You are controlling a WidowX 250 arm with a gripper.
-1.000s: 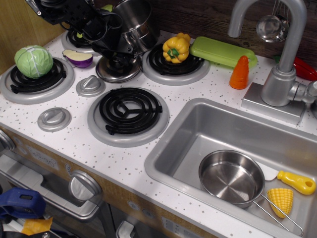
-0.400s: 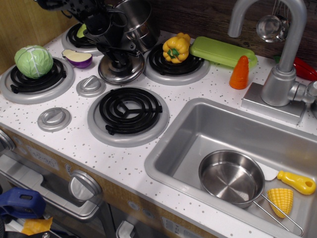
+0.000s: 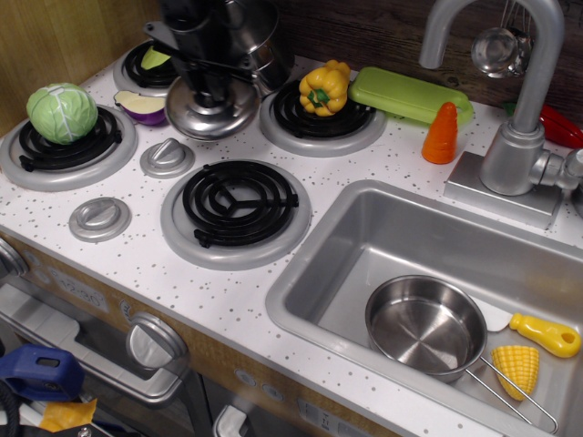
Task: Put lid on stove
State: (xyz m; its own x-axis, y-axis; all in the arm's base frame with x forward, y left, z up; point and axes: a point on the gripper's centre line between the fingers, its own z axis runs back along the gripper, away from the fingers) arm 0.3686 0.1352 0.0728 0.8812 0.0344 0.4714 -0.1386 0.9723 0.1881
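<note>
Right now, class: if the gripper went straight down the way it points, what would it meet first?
The gripper points down and is shut on the lid. Below lies the stove, probably its white top between the burners; depth is unclear.

Your white speckled worktop (image 3: pixel 137 264) carries the eggplant slice (image 3: pixel 139 104), an orange carrot (image 3: pixel 441 134), the green tray (image 3: pixel 408 94) and the faucet base (image 3: pixel 504 195) directly.

I see my gripper (image 3: pixel 211 91) as all black, glossy and blocky, with thin dark cabling looping out toward three o'clock.
</note>
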